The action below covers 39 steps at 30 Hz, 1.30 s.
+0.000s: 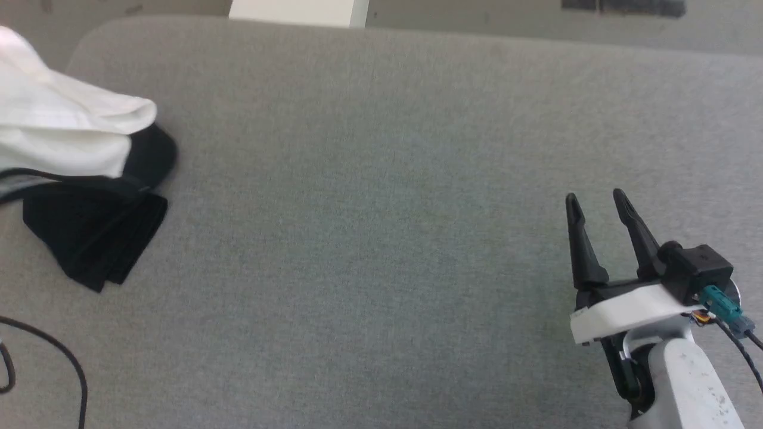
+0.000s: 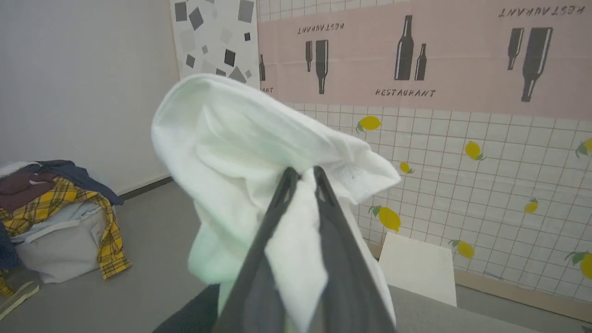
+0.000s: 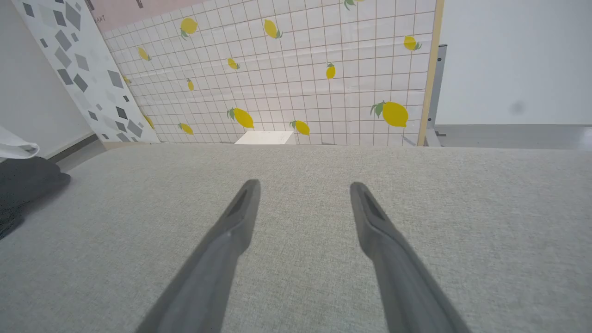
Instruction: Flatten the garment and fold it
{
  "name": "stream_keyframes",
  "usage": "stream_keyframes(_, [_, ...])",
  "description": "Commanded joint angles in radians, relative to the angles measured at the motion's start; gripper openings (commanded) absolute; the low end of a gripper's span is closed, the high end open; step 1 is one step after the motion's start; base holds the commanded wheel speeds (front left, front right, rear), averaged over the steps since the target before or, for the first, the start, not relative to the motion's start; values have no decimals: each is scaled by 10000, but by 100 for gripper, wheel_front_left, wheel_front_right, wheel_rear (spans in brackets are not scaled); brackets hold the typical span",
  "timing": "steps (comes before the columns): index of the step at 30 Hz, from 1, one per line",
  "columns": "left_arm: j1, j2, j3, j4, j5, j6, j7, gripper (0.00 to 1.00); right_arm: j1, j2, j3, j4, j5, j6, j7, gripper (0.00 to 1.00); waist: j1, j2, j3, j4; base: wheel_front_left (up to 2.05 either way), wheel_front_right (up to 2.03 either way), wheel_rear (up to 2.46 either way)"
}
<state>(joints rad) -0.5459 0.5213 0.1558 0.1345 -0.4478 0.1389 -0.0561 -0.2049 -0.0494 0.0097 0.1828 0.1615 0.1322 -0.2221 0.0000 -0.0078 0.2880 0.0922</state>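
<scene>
Garment (image 2: 231, 152), one in number, is clamped by the left pincer (image 2: 303, 172); the right pincer (image 1: 595, 198) is held wide over the surface (image 1: 381, 238).

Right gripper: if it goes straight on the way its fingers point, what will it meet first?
Probably the lemon-patterned wall beyond the table: the open right gripper points level over bare cloth, though depth is unclear. The garment lies far to its left, outside that line.
</scene>
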Motion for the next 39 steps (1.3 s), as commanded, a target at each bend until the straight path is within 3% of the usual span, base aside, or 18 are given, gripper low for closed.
stream_keyframes(1, [-377, 110, -178, -184, 205, -142, -216, 0, 157, -8, -57, 33, 99, -15, -71, 100, 0, 74, -1171, -451, 0, 0, 0])
stream_keyframes(8, [-1823, -182, -1448, -841, 392, -801, -193, 0, 622, -8, -144, 19, 148, -15, 28, 100, 0, 74, -1898, -1089, 0, 0, 0])
stream_keyframes(13, [-2816, -681, -2355, -1310, 472, -1007, 195, 0, 847, -8, -103, -36, 176, -15, 113, 100, 0, 74, -2266, -1643, 0, 0, 0])
stream_keyframes(25, [-4939, -2802, -3825, -1250, -462, -1429, 587, 0, 1238, -8, -58, -264, 74, -15, 404, 100, 0, 74, -2650, -2955, 0, 0, 0])
stream_keyframes(31, [-4513, -3404, -4190, -658, -929, -1491, 666, 0, 1279, -8, 40, -382, 119, -15, 476, 100, 0, 74, -2550, -3441, 0, 0, 0])
stream_keyframes(39, [-2109, -3769, -5289, 805, -1325, -1409, 1786, 0, 1260, -8, -77, -471, 208, -15, 472, 100, 0, 75, -2134, -3615, 0, 0, 0])
